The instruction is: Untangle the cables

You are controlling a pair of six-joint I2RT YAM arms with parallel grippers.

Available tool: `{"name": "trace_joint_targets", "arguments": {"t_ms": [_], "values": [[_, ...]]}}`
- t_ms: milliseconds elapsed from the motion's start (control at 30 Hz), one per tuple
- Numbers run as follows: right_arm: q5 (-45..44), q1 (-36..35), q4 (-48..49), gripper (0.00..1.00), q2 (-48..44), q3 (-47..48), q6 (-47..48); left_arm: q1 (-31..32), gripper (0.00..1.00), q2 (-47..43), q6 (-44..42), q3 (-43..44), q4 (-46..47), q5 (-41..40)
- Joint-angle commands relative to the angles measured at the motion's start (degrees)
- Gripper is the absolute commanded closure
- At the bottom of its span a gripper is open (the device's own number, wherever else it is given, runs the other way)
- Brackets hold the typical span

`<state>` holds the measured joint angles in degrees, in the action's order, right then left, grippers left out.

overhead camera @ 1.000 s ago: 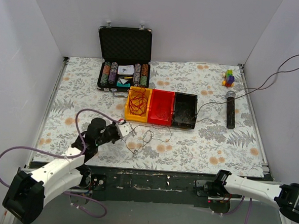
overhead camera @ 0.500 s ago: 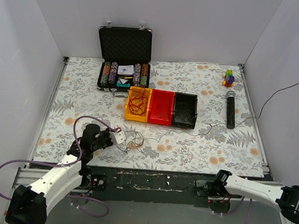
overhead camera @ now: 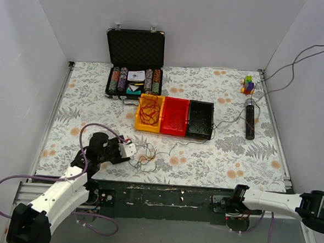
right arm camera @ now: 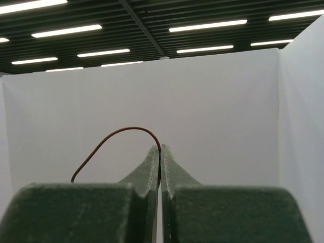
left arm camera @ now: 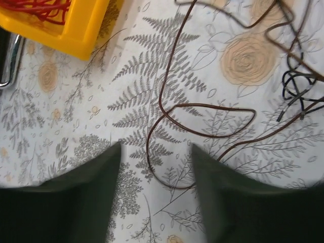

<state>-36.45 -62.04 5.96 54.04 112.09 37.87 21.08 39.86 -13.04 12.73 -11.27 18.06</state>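
The cables (overhead camera: 146,156) lie in a loose tangle of thin brown and dark wires on the floral table, just right of my left gripper (overhead camera: 131,149). In the left wrist view that gripper (left arm camera: 156,152) is open, low over the cloth. A brown wire loop (left arm camera: 202,106) lies on the table between its fingers, and a black wire knot (left arm camera: 296,83) lies at the right. Two thin strands rise from the table to the upper right. My right gripper (right arm camera: 160,148) is shut on a brown wire (right arm camera: 114,134), raised and facing the white wall.
Yellow bin (overhead camera: 158,118) holding red wires, red bin (overhead camera: 175,117) and black bin (overhead camera: 200,119) stand mid-table. Behind them is an open case of poker chips (overhead camera: 134,65). A microphone (overhead camera: 250,118) and toy blocks (overhead camera: 248,84) lie at the right. The yellow bin's corner (left arm camera: 76,35) is near.
My left gripper drew back toward the near edge with the wire, then opened and let it go. The strands at the right now climb higher and steeper.
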Motion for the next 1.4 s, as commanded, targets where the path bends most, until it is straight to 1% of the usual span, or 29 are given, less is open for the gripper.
{"name": "trace_joint_targets", "arguments": {"t_ms": [0, 100, 133, 300, 333, 433, 467, 500, 600, 633, 667, 700, 767, 867, 967, 1033, 1100, 1200, 1233, 1267, 1300, 1333, 1367], "values": [[0.5, -1.3, -0.8, 0.99, 1.5, 1.8, -2.0, -0.4, 0.22, -1.7, 3.4, 7.3, -5.9, 9.0], [1.8, -1.3, -0.2, 0.99, 0.3, -3.4, -6.1, -0.4, 0.19, -1.8, 4.2, 13.1, -9.5, 16.5], [2.2, -1.3, -0.2, 0.99, -0.1, -4.2, -7.4, -0.4, 0.18, -1.6, 3.8, 15.5, -11.6, 18.9], [4.6, -1.3, -1.6, 0.99, -0.3, -5.5, -13.4, -0.4, 0.06, 0.9, 3.0, 28.4, -19.5, 33.7], [5.2, -1.3, -1.7, 0.99, -0.3, -5.5, -14.5, -0.4, 0.02, 1.8, 3.7, 30.0, -19.9, 36.9], [6.8, -1.3, -2.0, 0.99, -0.3, -5.0, -16.9, 0.4, 0.02, 6.5, 5.9, 31.6, -19.9, 45.5], [7.3, -1.3, -2.3, 0.99, 0.1, -4.6, -17.6, 1.5, 0.02, 8.6, 6.1, 31.7, -19.3, 46.8], [7.7, -1.3, -2.6, 0.99, 0.3, -4.3, -18.3, 3.8, 0.02, 10.2, 6.4, 31.5, -17.9, 46.7], [8.4, -1.3, -3.3, 0.99, 0.6, -3.6, -19.7, 14.3, 0.02, 14.5, 9.2, 29.7, -11.3, 41.3], [8.5, -1.3, -3.3, 0.99, 0.5, -3.7, -19.9, 17.1, 0.02, 15.4, 10.6, 28.8, -7.1, 39.9], [8.6, -1.3, -3.4, 0.99, 0.5, -4.1, -20.3, 20.3, 0.02, 16.2, 14.5, 27.4, -2.1, 38.3], [8.6, -1.3, -3.5, 0.99, 0.5, -4.2, -20.5, 22.9, 0.02, 17.4, 16.5, 26.7, 1.9, 36.2], [8.6, -1.3, -3.7, 0.99, 0.5, -4.6, -20.7, 26.5, 0.02, 20.2, 19.3, 26.2, 9.8, 31.3], [8.9, -1.4, -3.8, 0.99, 0.5, -4.8, -21.1, 29.2, 0.02, 23.1, 20.3, 24.7, 20.3, 24.4], [9.3, -1.3, -4.4, 0.99, 0.5, -4.3, -21.3, 30.1, 0.02, 24.0, 21.1, 23.2, 28.5, 18.6], [9.6, -1.4, -4.8, 0.99, 0.5, -4.3, -21.4, 30.2, 0.02, 24.2, 21.9, 23.1, 30.1, 17.3], [9.8, -1.4, -4.6, 0.99, 0.5, -4.4, -21.4, 30.6, 0.02, 24.3, 22.2, 22.9, 29.8, 18.8], [10.3, -1.3, -4.6, 0.99, 0.4, -4.9, -21.6, 32.5, 0.02, 24.8, 23.0, 21.8, 32.2, 17.6], [10.5, -1.4, -4.5, 0.99, 0.4, -5.0, -21.7, 33.0, 0.07, 25.3, 23.1, 21.7, 32.8, 18.1], [10.6, -1.3, -4.6, 0.99, 0.5, -5.1, -21.7, 33.3, 0.19, 25.7, 23.1, 22.0, 32.5, 18.9], [10.6, -1.3, -4.5, 0.99, 0.4, -5.3, -21.7, 33.8, 0.39, 26.1, 22.7, 22.3, 32.0, 19.7], [10.6, -1.3, -4.5, 0.99, 0.4, -5.4, -21.7, 34.0, 0.64, 26.4, 22.4, 22.6, 31.7, 20.3], [10.4, -1.3, -4.5, 0.99, 0.3, -5.5, -21.6, 34.0, 1.0, 26.3, 23.5, 22.9, 31.6, 20.2]]}}
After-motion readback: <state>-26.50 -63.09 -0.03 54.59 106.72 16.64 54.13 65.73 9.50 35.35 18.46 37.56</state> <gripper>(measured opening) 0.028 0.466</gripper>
